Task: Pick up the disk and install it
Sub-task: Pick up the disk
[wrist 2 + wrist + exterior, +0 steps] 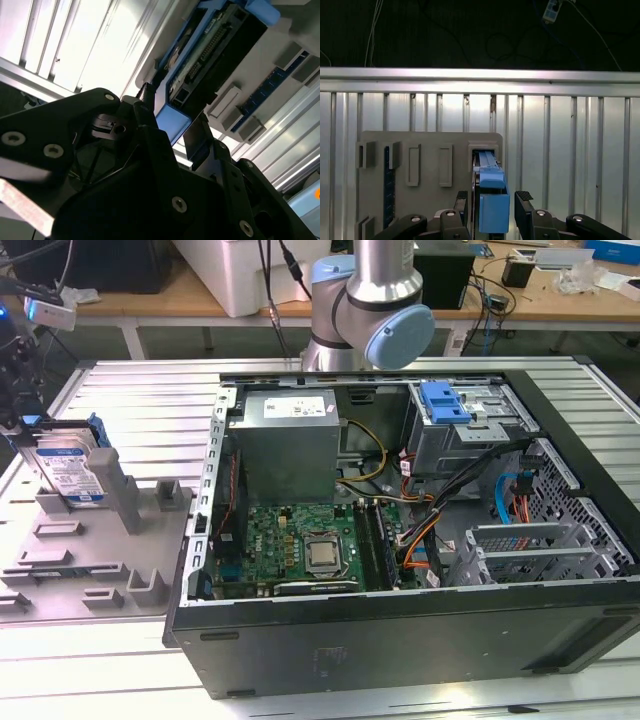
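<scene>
Blue-railed and silver, the disk [75, 472] stands upright in its grey holder [430, 200], its end between the spread fingers [524, 199] of our gripper [493, 197], straddled but not pinched; closing off-centre could, we judge, tilt and jam it there.

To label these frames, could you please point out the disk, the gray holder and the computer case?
disk [74, 475], exterior view, its blue-and-white label.
gray holder [152, 542], exterior view, bare flat base.
computer case [400, 640], exterior view, black near wall.
</scene>
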